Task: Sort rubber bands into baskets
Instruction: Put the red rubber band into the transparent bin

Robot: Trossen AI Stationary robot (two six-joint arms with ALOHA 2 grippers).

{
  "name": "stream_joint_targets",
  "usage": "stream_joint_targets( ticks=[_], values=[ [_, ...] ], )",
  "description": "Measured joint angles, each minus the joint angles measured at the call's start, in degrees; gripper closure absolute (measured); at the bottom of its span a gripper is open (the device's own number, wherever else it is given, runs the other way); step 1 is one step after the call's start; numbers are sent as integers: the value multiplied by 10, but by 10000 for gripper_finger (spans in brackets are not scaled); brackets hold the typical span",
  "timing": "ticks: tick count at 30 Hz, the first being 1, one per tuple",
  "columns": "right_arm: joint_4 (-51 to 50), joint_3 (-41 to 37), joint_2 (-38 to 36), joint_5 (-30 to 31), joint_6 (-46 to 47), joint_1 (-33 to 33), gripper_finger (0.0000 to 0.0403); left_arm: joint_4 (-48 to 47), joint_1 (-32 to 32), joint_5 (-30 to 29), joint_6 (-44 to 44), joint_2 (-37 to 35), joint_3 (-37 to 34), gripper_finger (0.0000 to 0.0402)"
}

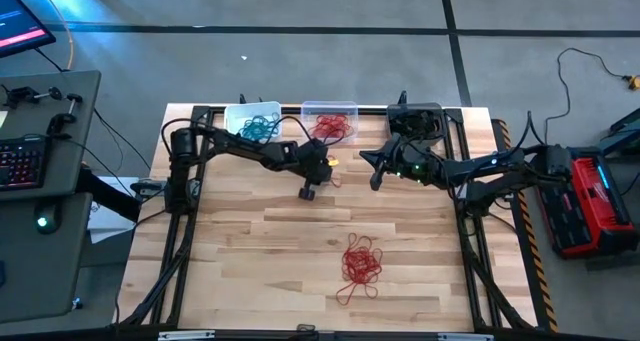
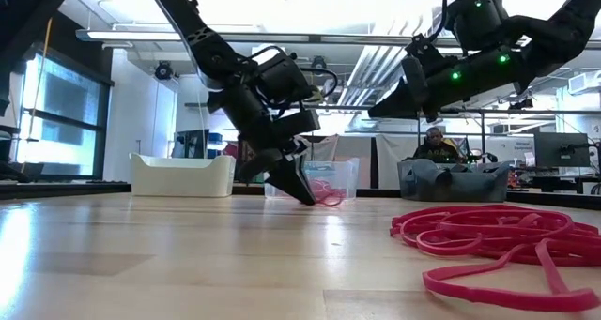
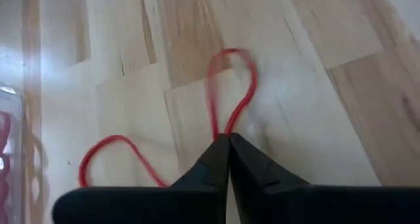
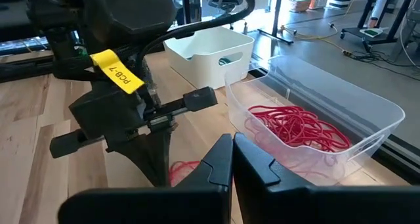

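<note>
My left gripper (image 1: 308, 190) points down at the table in front of the clear basket (image 1: 330, 121) and is shut on one red rubber band (image 3: 231, 79). The clear basket holds red bands (image 4: 298, 129). The white basket (image 1: 252, 121) holds teal bands. The dark grey basket (image 1: 415, 119) stands to the right of the clear one. A pile of red bands (image 1: 361, 264) lies on the table nearer the front. My right gripper (image 1: 374, 181) is shut and empty. It hangs above the table to the right of my left gripper. My left gripper pinches the red band between its two fingertips, at a crossing of its strands (image 3: 222, 129). The fingers come from above, slanting down to the table (image 2: 305, 196). One loop of the band lies ahead of the tips on the wood and another loop (image 3: 105, 148) lies to the side, both slack.
The three baskets stand in a row along the table's far edge. The black table frame (image 1: 470, 231) runs along the left and right sides. A person (image 2: 434, 144) sits in the room beyond the table. Bare wood lies between the grippers and the red pile.
</note>
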Motion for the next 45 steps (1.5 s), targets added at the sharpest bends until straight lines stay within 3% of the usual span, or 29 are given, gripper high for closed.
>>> stream_joint_targets(
  ticks=[9,15,19,22,38,45],
  values=[
    [0,0,0,0,0,0,403,-9,9,-3,-55,-73,-3,401],
    [0,0,0,0,0,0,403,-2,29,-35,-79,-134,-3,401],
    [0,0,0,0,0,0,403,-13,42,11,-61,-153,-1,401],
    [0,0,0,-4,0,0,403,-32,42,46,-51,-145,-2,399],
    [-5,0,0,-11,0,0,403,-38,16,46,-4,-60,-1,308],
    [-5,0,0,-11,0,0,403,-40,18,5,14,-30,-1,304]
  ],
)
